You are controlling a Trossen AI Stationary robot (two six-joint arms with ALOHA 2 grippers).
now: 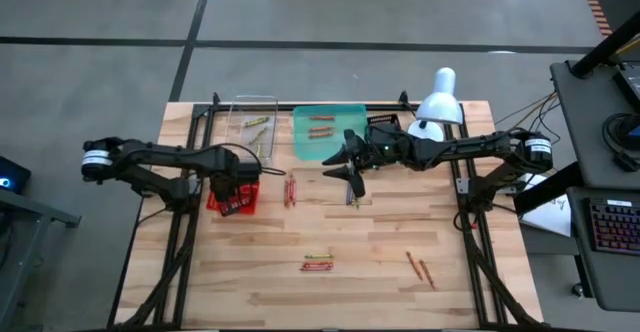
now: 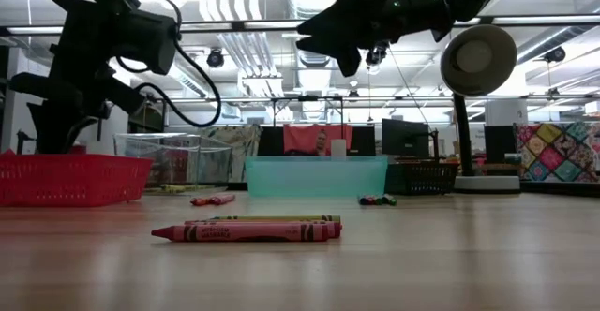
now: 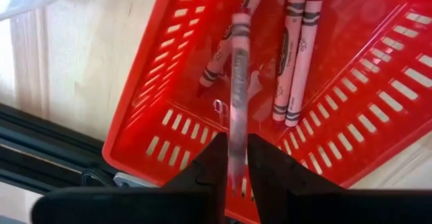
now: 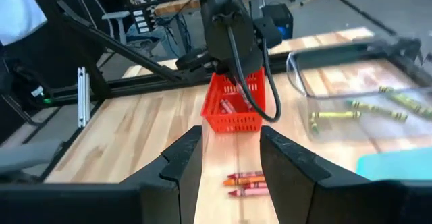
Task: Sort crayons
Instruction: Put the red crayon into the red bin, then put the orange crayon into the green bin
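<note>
1. A pale wooden table [image 1: 380, 272] carries everything; the red mesh basket [image 1: 233, 198] serves as landmark.
2. Directly above it, the left gripper [image 3: 234, 162] has its fingers barely parted round a red crayon [image 3: 238, 82], long axis pointing straight away from them, down into the basket onto other red crayons [image 3: 297, 62].
3. Well off from the basket, beside the teal tray [image 1: 330, 132], the right gripper [image 1: 352, 177] hovers with fingers spread, empty.
4. Loose crayons [image 1: 318, 263] lie farther out.

Two black jointed arms; white-grey motor caps at shoulder ends; black cable looped over left gripper [image 1: 233, 179]; matte black fingers [image 4: 185, 160]
</note>
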